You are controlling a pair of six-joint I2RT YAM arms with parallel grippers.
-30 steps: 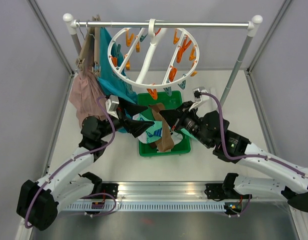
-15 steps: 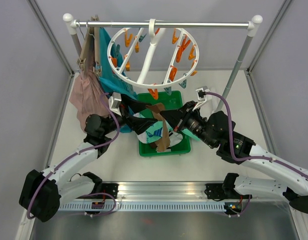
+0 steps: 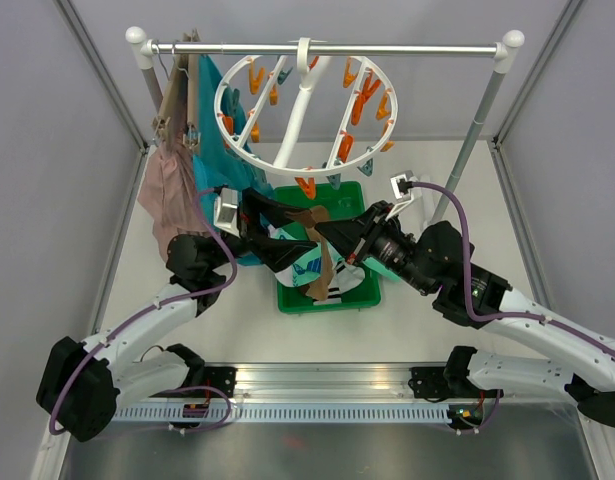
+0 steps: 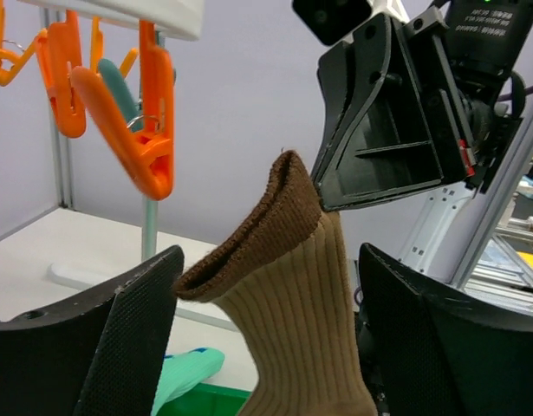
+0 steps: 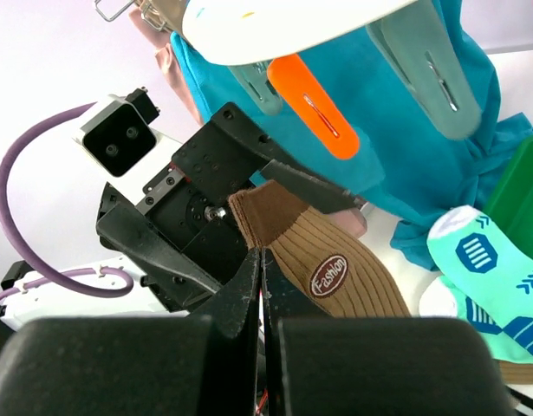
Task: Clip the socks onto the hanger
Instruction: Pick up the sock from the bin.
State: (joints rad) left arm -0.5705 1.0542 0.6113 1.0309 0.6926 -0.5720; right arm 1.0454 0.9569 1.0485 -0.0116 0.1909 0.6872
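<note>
A brown sock (image 3: 321, 252) hangs over the green basket (image 3: 358, 294), with my right gripper (image 3: 323, 226) shut on its dark cuff. In the right wrist view the shut gripper (image 5: 260, 254) pinches the cuff's edge, and the sock (image 5: 340, 270) shows a "Fashion" label. My left gripper (image 3: 292, 235) is open, and its fingers straddle the sock (image 4: 305, 295) just below the cuff without touching it. Above hangs the round white hanger (image 3: 298, 126) with orange pegs (image 4: 152, 130) close by. A mint sock (image 3: 309, 266) lies in the basket.
The hanger hangs from a metal rail (image 3: 407, 48) on two posts. A large teal garment (image 3: 223, 150) and a pink-beige garment (image 3: 165, 195) hang at the rail's left end, just behind my left arm. Teal and orange pegs (image 5: 315, 107) hang right above the right gripper.
My left gripper has moved right until its open fingers stand on both sides of the brown sock, and they have narrowed slightly. The right gripper has lifted the sock a little.
</note>
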